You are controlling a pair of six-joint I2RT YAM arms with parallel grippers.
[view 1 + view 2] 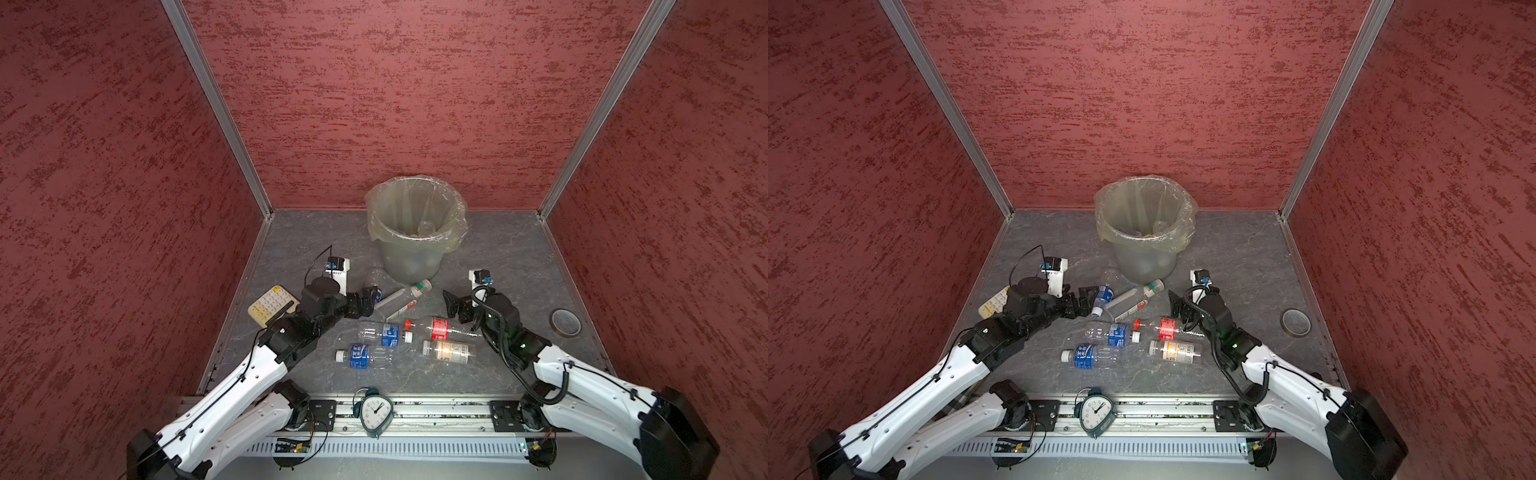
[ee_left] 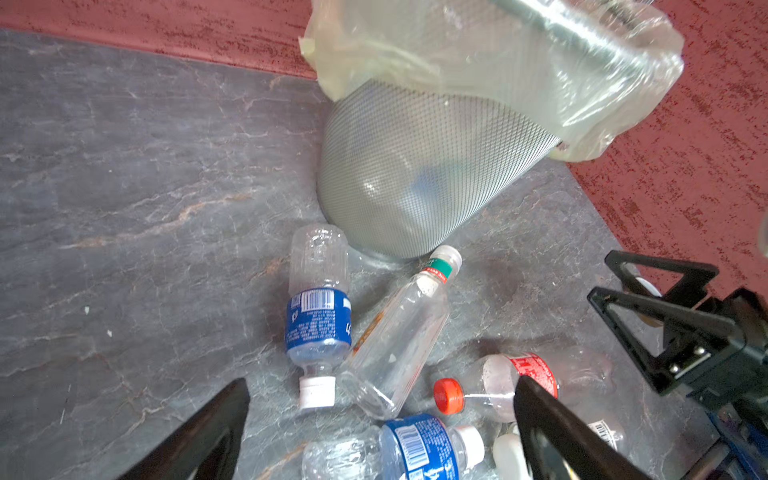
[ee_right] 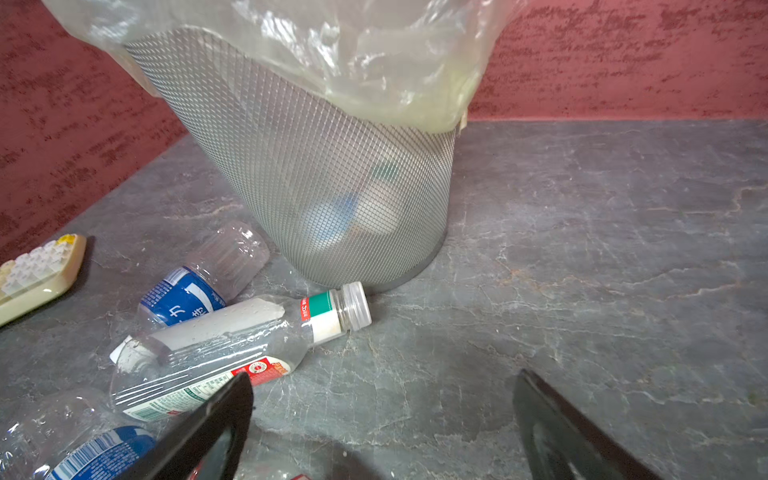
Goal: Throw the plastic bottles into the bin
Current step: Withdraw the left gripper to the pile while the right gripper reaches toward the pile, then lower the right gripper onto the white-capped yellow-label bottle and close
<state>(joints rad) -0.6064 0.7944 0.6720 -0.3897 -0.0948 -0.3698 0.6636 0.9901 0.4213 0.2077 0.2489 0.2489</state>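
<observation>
Several clear plastic bottles lie on the grey floor in front of the bin point(image 1: 411, 262), a mesh bucket with a yellowish bag over its rim. Among them are a green-collared bottle point(image 1: 401, 299), a red-capped bottle point(image 1: 436, 328) and a blue-labelled bottle point(image 2: 318, 320). My left gripper point(image 2: 380, 384) is open, well above the blue-labelled and green-collared bottles, holding nothing. My right gripper point(image 3: 384, 376) is open above bare floor, just right of the green-collared bottle point(image 3: 232, 345). Blurred bottle shapes show through the bin's mesh point(image 3: 332, 199).
A cream calculator point(image 1: 272, 305) lies left of the left arm. A teal alarm clock point(image 1: 376, 411) stands on the front rail. A tape roll point(image 1: 565, 322) lies near the right wall. Red walls close in three sides.
</observation>
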